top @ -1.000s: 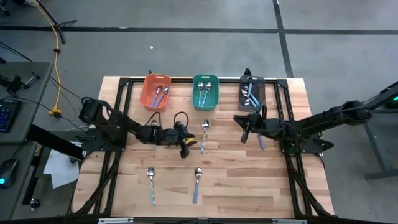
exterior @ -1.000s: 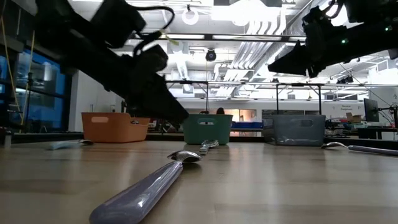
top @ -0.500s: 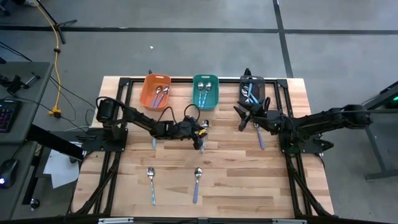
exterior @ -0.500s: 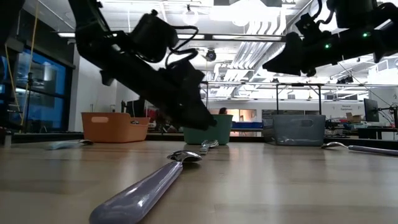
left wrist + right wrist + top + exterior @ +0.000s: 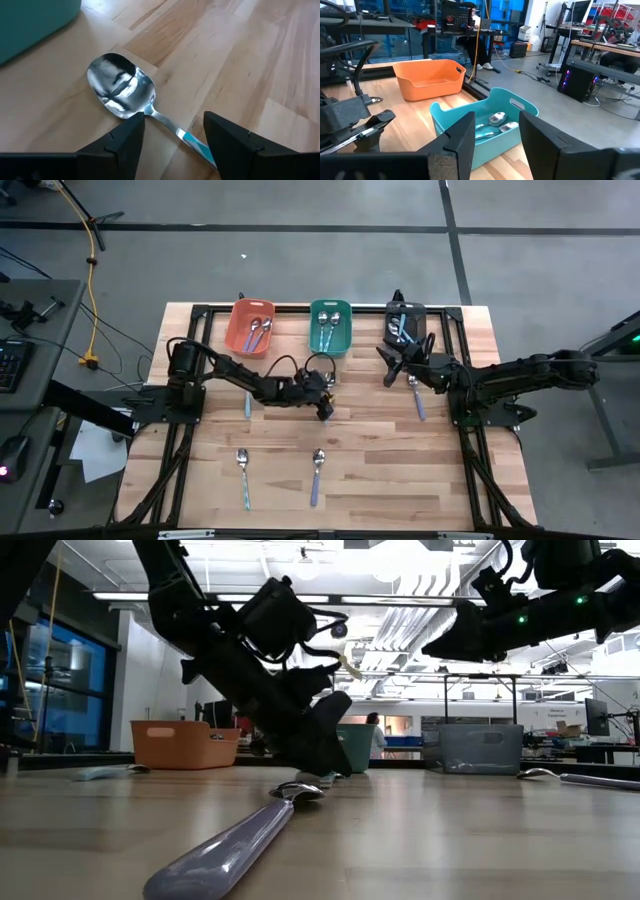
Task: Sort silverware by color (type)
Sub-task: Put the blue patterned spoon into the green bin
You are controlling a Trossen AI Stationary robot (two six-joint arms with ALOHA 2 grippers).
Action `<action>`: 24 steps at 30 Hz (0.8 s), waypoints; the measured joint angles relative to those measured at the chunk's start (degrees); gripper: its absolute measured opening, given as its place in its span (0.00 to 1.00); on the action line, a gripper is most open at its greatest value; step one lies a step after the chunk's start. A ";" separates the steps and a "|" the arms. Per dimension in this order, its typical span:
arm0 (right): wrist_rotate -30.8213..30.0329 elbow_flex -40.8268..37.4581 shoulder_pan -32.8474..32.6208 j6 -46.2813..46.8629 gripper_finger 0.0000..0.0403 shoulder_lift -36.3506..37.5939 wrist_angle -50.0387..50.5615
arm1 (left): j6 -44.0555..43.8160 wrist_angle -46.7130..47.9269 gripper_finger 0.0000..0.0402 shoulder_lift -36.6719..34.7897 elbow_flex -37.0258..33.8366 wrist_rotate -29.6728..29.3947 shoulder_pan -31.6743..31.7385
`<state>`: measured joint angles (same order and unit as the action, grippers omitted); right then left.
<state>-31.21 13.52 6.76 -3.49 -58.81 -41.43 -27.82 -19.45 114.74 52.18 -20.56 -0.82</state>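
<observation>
a wooden table point(image 5: 380, 480) in a workshop holds three bins at its far edge, each already with a few spoons: orange bin point(image 5: 250, 327), teal bin point(image 5: 330, 326), grey bin point(image 5: 405, 325). about five spoons remain loose. the left gripper point(image 5: 172, 145), fingers apart, straddles the neck of a teal-handled spoon point(image 5: 122, 92) just before the teal bin; a second ago it was further left. the right gripper point(image 5: 392, 368), just opened and empty, hovers by the grey bin.
</observation>
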 joint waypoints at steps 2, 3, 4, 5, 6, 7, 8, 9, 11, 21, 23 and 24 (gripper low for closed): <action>0.05 0.00 -0.02 0.00 0.34 0.00 0.05 | 1.03 1.02 0.46 -0.01 0.06 0.05 0.02; 0.12 0.00 -0.02 0.01 0.34 0.00 0.04 | 2.02 1.93 0.44 -0.17 0.07 0.14 0.02; 0.21 0.00 -0.02 0.00 0.34 0.00 0.04 | 2.91 3.45 0.42 -0.53 0.07 0.45 0.04; 0.34 0.00 -0.02 0.00 0.34 0.00 0.04 | 3.66 4.59 0.39 -0.68 0.07 0.68 0.04; 0.49 0.00 -0.02 0.00 0.34 0.00 0.04 | 4.69 5.31 0.36 -0.70 0.09 0.68 0.04; 1.05 0.00 -0.02 0.02 0.34 0.00 0.04 | 5.83 5.98 0.32 -0.71 0.11 0.80 0.04; 1.49 0.00 -0.04 0.07 0.34 0.00 0.04 | 6.97 6.55 0.29 -0.74 0.11 1.10 0.04; 1.90 0.00 -0.04 0.37 0.34 0.00 0.04 | 8.13 7.33 0.25 -0.74 0.13 1.65 0.07; 2.74 0.00 -0.04 0.63 0.34 0.00 0.05 | 10.35 8.11 0.18 -0.80 0.13 2.94 0.09; 2.96 -0.03 -0.04 0.75 0.34 0.00 0.56 | 15.64 16.18 0.03 -8.13 -0.59 8.67 0.04; 3.11 -0.07 -0.04 1.08 0.34 0.00 0.53 | 16.50 18.98 0.02 -11.73 -0.66 8.91 0.54; 3.35 -0.07 -0.04 1.09 0.34 0.00 0.66 | 16.76 18.89 0.01 -13.72 -0.59 8.55 1.07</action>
<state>-27.85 13.45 6.72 -2.39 -58.81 -40.77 -11.07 -0.55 101.02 51.60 -12.00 0.25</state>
